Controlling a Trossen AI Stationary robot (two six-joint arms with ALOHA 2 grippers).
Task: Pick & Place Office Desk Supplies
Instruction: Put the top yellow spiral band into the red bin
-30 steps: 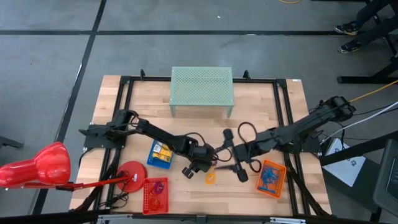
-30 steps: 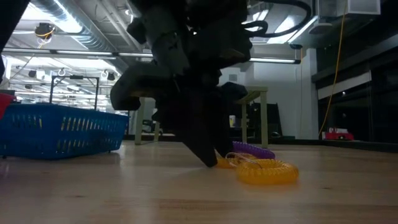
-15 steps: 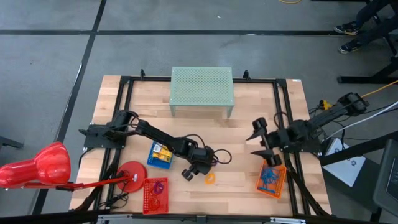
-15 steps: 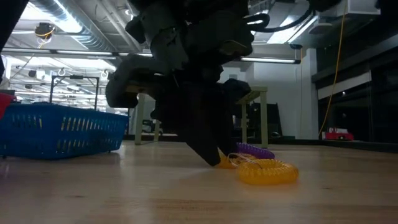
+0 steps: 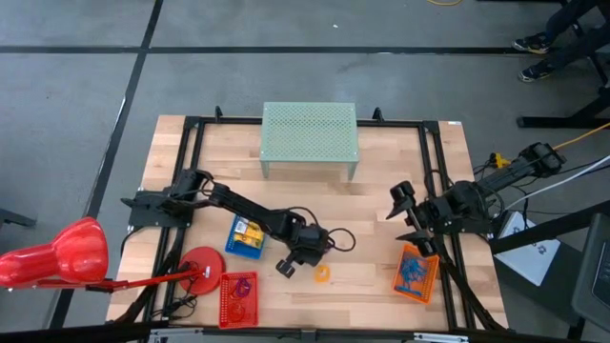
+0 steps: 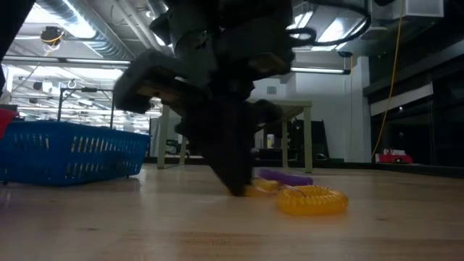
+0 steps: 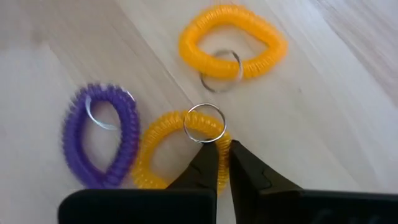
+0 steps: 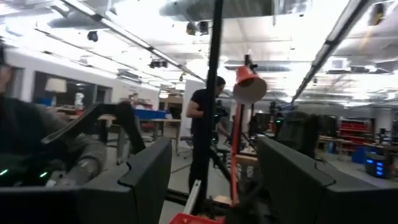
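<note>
Three small coil loops lie flat on the wooden table near its middle: an orange one [image 7: 230,43], a purple one [image 7: 99,134] and a yellow one [image 7: 168,155], each with a metal ring. My left gripper [image 7: 222,163] [image 5: 305,250] is down at them, shut on the yellow loop. In the high view only the orange loop [image 5: 323,274] shows beside the gripper. My right gripper [image 5: 408,221] hangs open and holds nothing, near the table's right edge, just beyond the orange tray [image 5: 416,273]. My left gripper pinches the yellow loop's coil beside its metal ring [image 7: 205,121], between its two fingertips [image 7: 208,158]. The fingers slant down onto it from above. The loop lies flat on the table.
A blue tray [image 5: 246,238] with yellow-and-black clips and a red tray [image 5: 238,297] stand left of the left gripper. The orange tray holds blue loops. A green mesh stand [image 5: 309,138] is at the far edge, a red lamp [image 5: 67,257] at the near left. A person [image 8: 202,124] stands in the room beyond.
My right gripper has drawn back from the table's middle toward the right edge and risen, still open, stopping by the orange tray. My left gripper has stayed at the loops and shut on the yellow one; the purple loop has shifted a little.
</note>
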